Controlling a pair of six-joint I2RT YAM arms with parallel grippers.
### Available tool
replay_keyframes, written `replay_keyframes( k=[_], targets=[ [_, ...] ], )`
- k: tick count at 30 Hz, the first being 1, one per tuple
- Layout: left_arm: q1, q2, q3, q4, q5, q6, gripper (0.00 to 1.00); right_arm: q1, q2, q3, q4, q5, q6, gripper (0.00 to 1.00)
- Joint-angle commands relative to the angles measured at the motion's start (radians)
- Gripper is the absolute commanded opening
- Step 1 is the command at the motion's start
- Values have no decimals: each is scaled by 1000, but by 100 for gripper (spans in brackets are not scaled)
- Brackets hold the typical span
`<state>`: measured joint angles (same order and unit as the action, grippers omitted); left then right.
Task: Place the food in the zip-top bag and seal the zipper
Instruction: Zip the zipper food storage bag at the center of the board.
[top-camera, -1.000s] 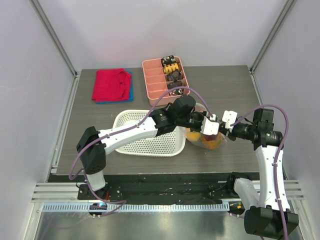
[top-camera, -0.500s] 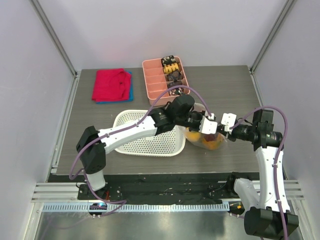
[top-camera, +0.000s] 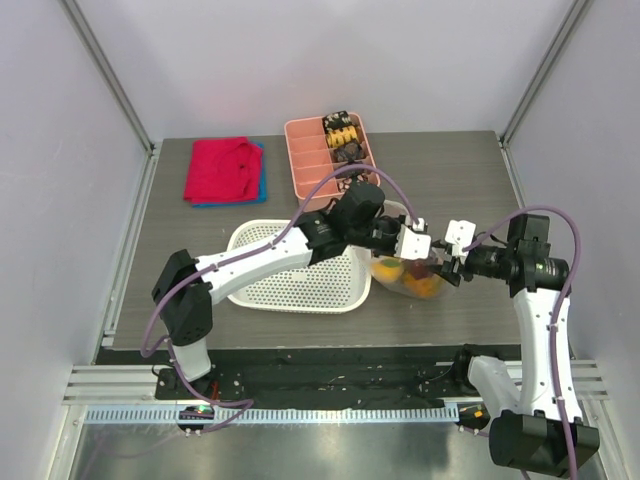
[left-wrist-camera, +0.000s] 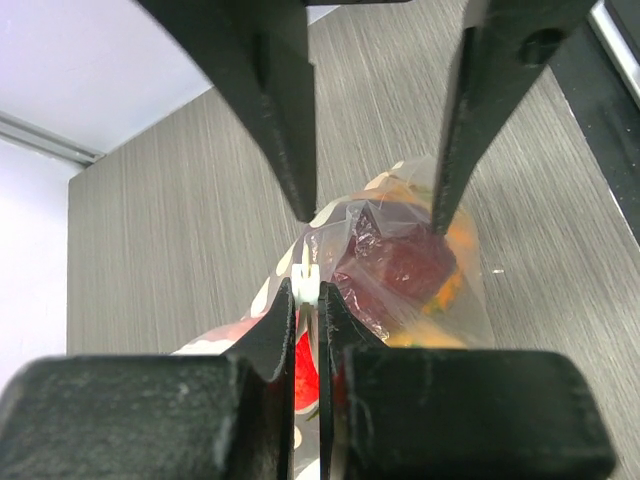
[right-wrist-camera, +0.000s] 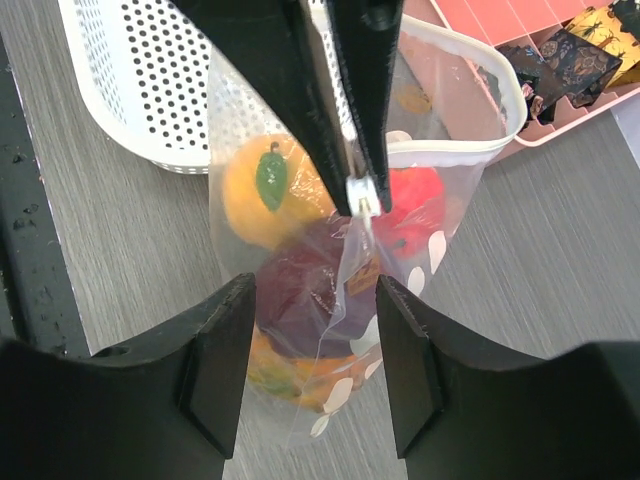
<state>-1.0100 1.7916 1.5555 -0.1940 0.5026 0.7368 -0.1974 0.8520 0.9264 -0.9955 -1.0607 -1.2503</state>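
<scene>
"Grey wood surface (top-camera: 470, 180), white walls (top-camera: 300, 60) on three sides. Where is the bag?"

"The bag (top-camera: 405, 282) sits on the right half, just beside the right edge of the basket (top-camera: 290, 270). A pink tray (top-camera: 315, 165) is close behind it."

"Is the food inside?"

"Yes. The peach (right-wrist-camera: 262, 195), dark apple (right-wrist-camera: 305, 290), red apple (right-wrist-camera: 415, 205) and pineapple (right-wrist-camera: 290, 375) are all in it."

"What about the tools?"

"The left tool (left-wrist-camera: 307, 300) is pinched tight on the zipper (right-wrist-camera: 440, 152) at the top edge. Past the pinch the mouth gapes open. The right tool (right-wrist-camera: 313, 290) is spread wide, one finger on each side of the bag. I cannot tell if they touch it."

"Any room to move?"

"Bare wood lies to the right of the bag and in front of it, up to the near edge. A red cloth (top-camera: 220, 168) lies well apart, at the back left."
</scene>
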Motion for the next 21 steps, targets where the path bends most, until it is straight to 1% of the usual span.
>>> replay_keyframes(
  k=[1,4,6,7,9,10,12,15,17,18,19,20,21],
  targets=[
    [-9,-14,25,7,31,1,0,3,33,51,32,-30,23,57],
    [-15,-18,21,5,36,1,0,3,61,66,49,-38,28,56],
    [-19,-21,26,7,33,-5,0,3,70,71,60,-47,26,52],
    [-24,-21,29,10,31,-8,0,4,74,68,70,-48,26,47],
    [-29,-20,34,14,28,-14,0,4,75,63,75,-48,23,42],
    [-33,-18,35,19,27,-16,0,6,71,58,77,-50,22,40],
    [-36,-14,41,24,25,-19,0,6,64,54,83,-53,23,40],
    [-41,-2,54,24,24,-19,0,6,50,42,97,-51,28,34],
    [-41,6,58,22,21,-20,0,6,41,34,104,-47,28,24],
    [-41,9,58,21,19,-22,0,6,38,32,106,-44,28,11],
    [-41,8,60,21,14,-20,0,6,38,34,106,-41,29,4],
    [-41,9,58,18,14,-20,0,6,33,32,106,-39,31,1],
    [-39,8,55,18,8,-22,0,6,30,31,104,-38,29,2]
  ],
)
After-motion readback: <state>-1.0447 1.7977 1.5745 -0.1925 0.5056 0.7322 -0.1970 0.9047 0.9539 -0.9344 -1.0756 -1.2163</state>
